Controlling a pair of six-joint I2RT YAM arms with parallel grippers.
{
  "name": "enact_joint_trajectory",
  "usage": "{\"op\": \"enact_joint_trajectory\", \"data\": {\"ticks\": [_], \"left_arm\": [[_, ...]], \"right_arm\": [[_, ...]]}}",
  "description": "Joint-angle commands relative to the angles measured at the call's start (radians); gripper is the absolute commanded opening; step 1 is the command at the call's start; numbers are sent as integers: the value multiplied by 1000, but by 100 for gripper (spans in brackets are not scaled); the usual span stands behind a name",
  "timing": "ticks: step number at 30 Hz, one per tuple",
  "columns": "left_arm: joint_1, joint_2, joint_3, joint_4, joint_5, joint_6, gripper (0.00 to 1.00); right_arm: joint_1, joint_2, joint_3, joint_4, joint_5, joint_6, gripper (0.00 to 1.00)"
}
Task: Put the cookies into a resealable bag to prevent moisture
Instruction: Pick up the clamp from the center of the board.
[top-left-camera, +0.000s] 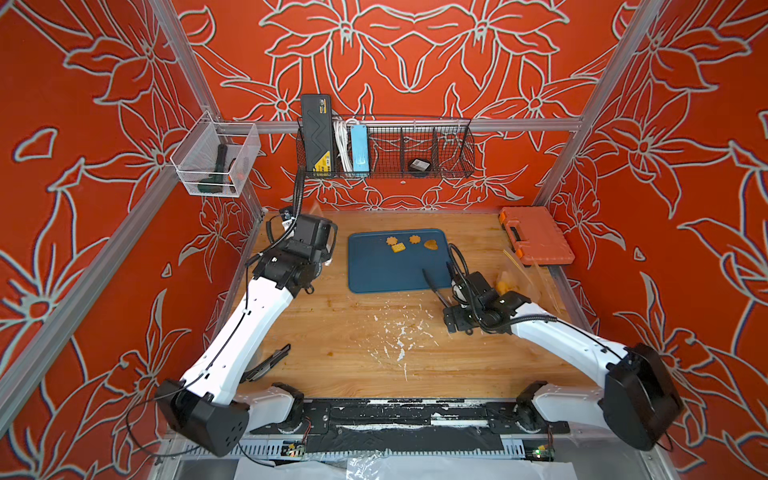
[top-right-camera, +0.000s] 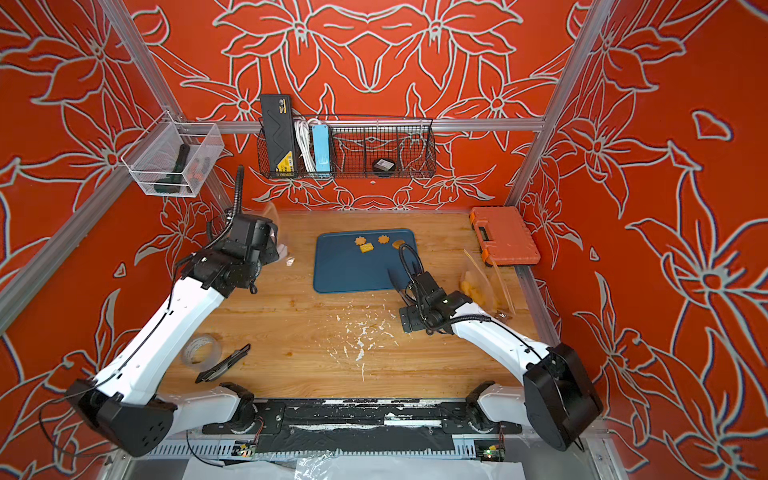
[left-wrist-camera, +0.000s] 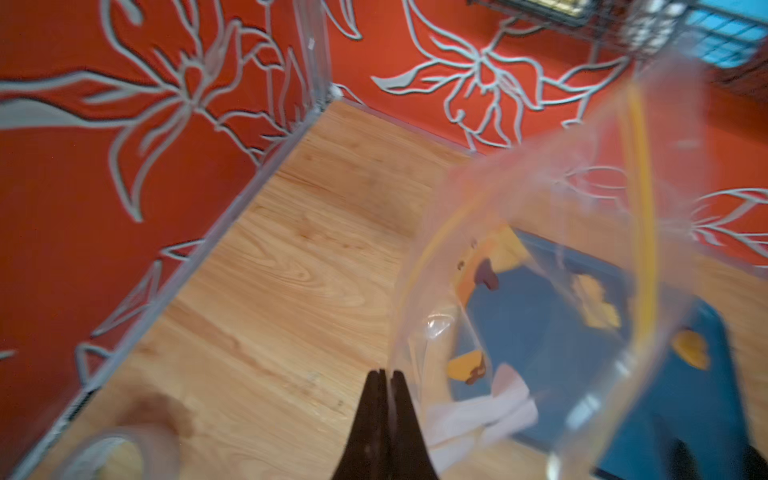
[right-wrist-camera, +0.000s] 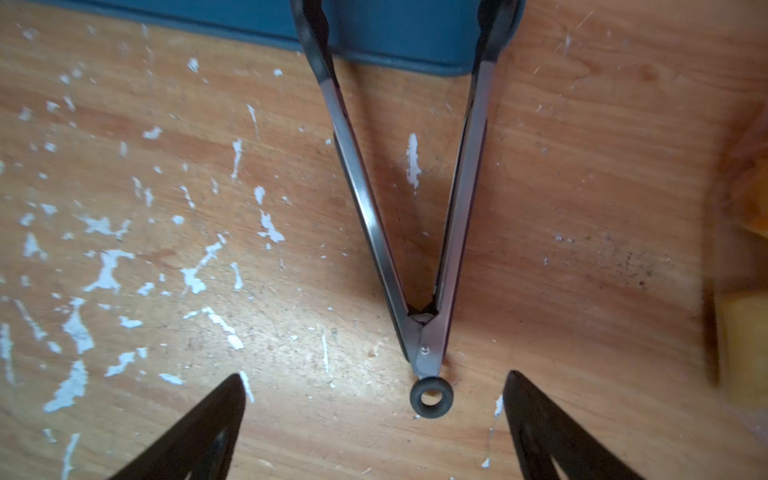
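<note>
We judge the task to be partly done at best. Four cookies (top-left-camera: 398, 248) lie loose on the blue tray (top-left-camera: 374, 270), in a short row along its far edge: two flowers, a rectangle and a heart, none of them bagged yet.

The left gripper (left-wrist-camera: 384, 374) is clenched on the edge of the resealable bag (left-wrist-camera: 540, 208) and holds it clear of the table (top-left-camera: 353, 332), near the far left corner, with its yellow zip line bowed into a loop, so the mouth looks open. The plastic is blurred. Orange and yellow patches show through it, but we cannot tell which are cookies inside, which are print, and which are cookies on the tray behind.

The right gripper (right-wrist-camera: 374, 374) is spread wide and grasps nothing. It hovers just above the hinge end of a pair of metal tongs (right-wrist-camera: 360, 178), which lie flat on the table with their tips reaching over the tray's near right corner.

A second clear bag (top-left-camera: 519, 278) sits by the right edge, in front of an orange tool case (top-left-camera: 536, 235). It shows something yellow, and we cannot say whether that is cookies.

What is left, as we read it: take up the tongs, carry the four cookies into the held bag, then press the zip shut.
</note>
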Motion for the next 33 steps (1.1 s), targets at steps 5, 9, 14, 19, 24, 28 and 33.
{"op": "enact_joint_trajectory", "data": {"ticks": [5, 9, 14, 19, 24, 28, 33], "left_arm": [[-25, 94, -169, 194, 357, 157, 0], [-16, 151, -170, 244, 451, 171, 0], [2, 191, -165, 290, 520, 190, 0], [13, 218, -162, 321, 546, 197, 0], [26, 236, -159, 333, 557, 200, 0], [35, 248, -156, 347, 566, 200, 0], [63, 277, -131, 352, 586, 195, 0]], "right_arm": [[-68, 144, 39, 115, -75, -72, 99], [-70, 217, 59, 142, -41, -84, 93], [-72, 243, 47, 216, 18, -88, 83], [-80, 286, 45, 268, 26, -92, 81], [-107, 318, 58, 281, 2, -96, 81], [-123, 344, 75, 279, -44, -116, 73], [-124, 290, 69, 250, -61, -118, 66]]}}
